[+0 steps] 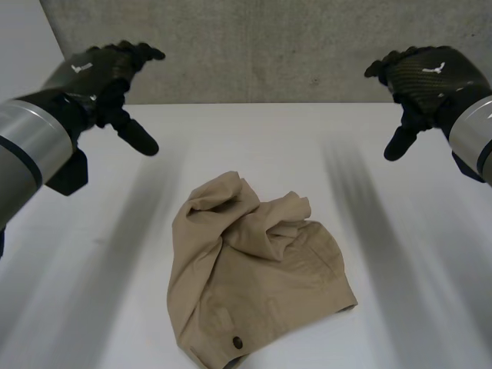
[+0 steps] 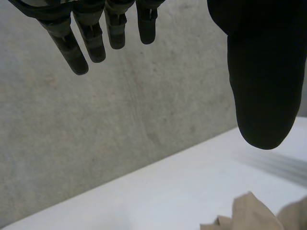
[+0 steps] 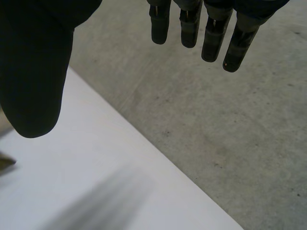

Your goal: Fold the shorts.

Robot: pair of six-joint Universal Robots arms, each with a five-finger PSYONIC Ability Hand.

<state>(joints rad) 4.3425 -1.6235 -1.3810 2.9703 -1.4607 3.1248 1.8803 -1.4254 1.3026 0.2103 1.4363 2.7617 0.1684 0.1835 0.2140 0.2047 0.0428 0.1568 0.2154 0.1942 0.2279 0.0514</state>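
Tan shorts (image 1: 257, 277) lie crumpled near the table's (image 1: 400, 307) front edge; left hand (image 1: 104, 77) and right hand (image 1: 427, 77) hover spread, empty. Best flatten first.

A plain white desk (image 1: 254, 146) runs back to a rough, mottled grey concrete wall (image 1: 254, 46) standing along its far edge.

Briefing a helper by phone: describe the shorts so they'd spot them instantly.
Find the white table before the grey wall. Between the left robot hand and right robot hand, touching neither, lie the shorts: a crumpled tan heap with one dark button.
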